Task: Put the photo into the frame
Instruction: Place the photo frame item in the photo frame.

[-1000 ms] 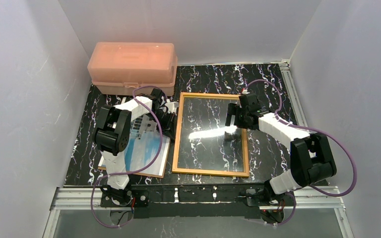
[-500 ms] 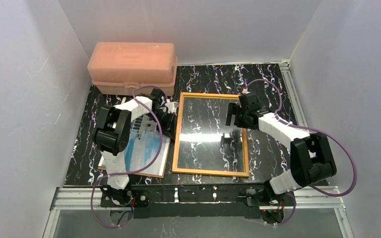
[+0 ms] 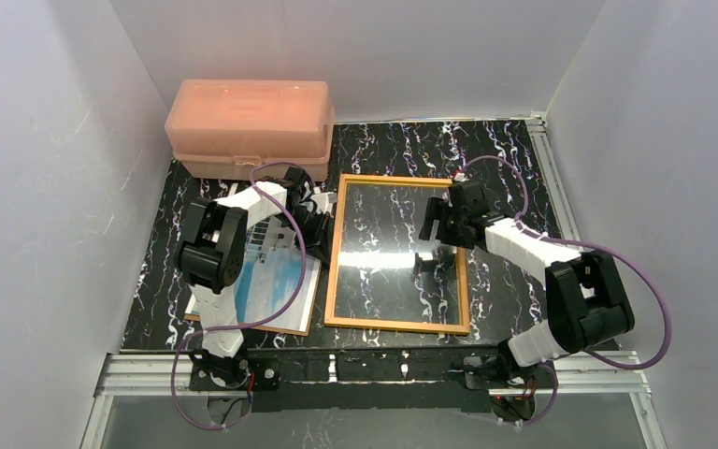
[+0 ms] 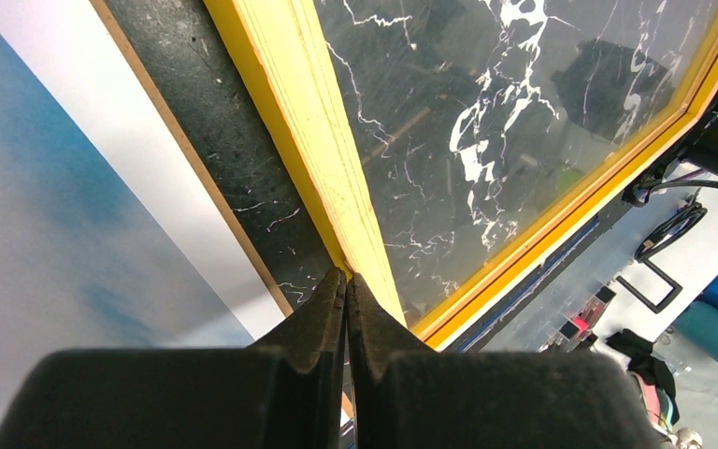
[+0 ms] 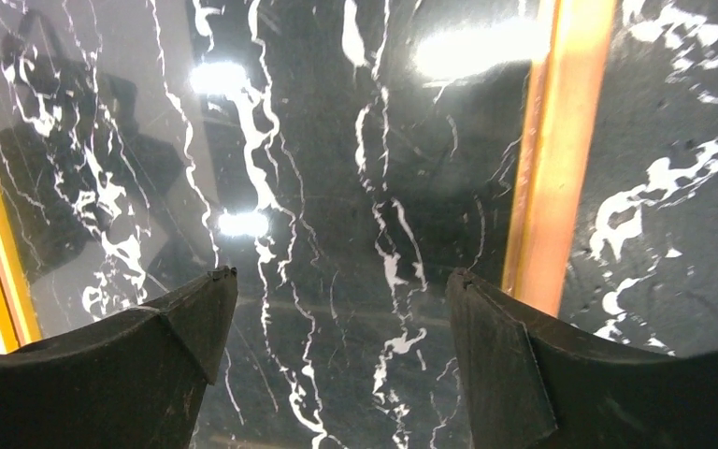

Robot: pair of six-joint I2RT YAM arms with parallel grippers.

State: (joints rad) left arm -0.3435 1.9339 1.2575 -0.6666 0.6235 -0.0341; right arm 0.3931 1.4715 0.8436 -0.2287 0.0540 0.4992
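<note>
**Left arm.** My left gripper (image 4: 346, 278) was closed, its jaws pressed together with nothing between them. The tips rested at the outer edge of the frame's (image 4: 318, 122) left rail, which showed yellow in the wrist view. Whether they touched the wood could not be told.

**Right arm.** My right gripper (image 5: 337, 281) was open and empty, held over the glass pane (image 5: 337, 140) just inside the right rail. That rail looked orange-brown.

**Task objects.** The frame lay flat at the middle of the black marbled table (image 3: 505, 159). The photo (image 4: 47, 215) lay picture-side up to its left, beneath my left arm. It rested on a brown backing board (image 4: 182, 142) whose edge showed along the side, and a narrow strip of table separated the board from the frame. A pink plastic box (image 3: 248, 117) stood at the far left, close to both.

**Handling, as judged.**
- **Photo:** It appeared to be a thin, light, limp sheet. Lying flush on the board, it offered no edge for a pinch from above. The likeliest hold was a corner or a long edge, first slid past the board's rim, then gripped lightly to avoid creasing.
- **Frame:** It seemed stiff. The glass would be smooth and breakable, so any bracing belonged on the wooden rails.
</note>
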